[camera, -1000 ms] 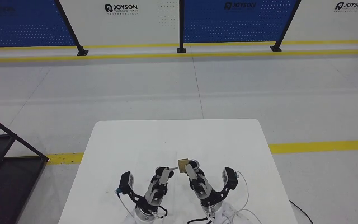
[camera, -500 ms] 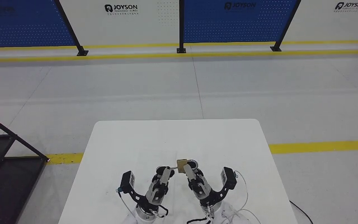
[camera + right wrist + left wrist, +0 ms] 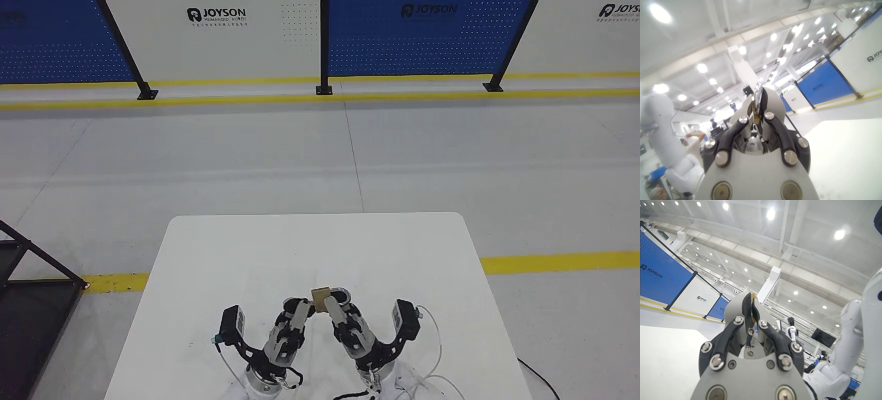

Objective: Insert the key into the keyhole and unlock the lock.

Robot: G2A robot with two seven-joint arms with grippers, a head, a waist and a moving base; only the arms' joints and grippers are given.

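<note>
Since a second ago the left gripper (image 3: 299, 306) and right gripper (image 3: 337, 301) have drawn together in the lower middle of the top view. The padlock (image 3: 322, 297) has shifted slightly down and left. It is held off the white desk (image 3: 400, 250), with the left tips just beside its brass body.

Left wrist view: the fingers (image 3: 745, 303) are pinched narrowly on a thin brass key (image 3: 753, 308) at mid-frame.

Right wrist view: the fingers (image 3: 772, 100) clamp the padlock (image 3: 757, 102), seen edge-on with its silver part uppermost.

A white, round-cornered table (image 3: 410, 250) stands on a pale grey floor (image 3: 450, 160).
</note>
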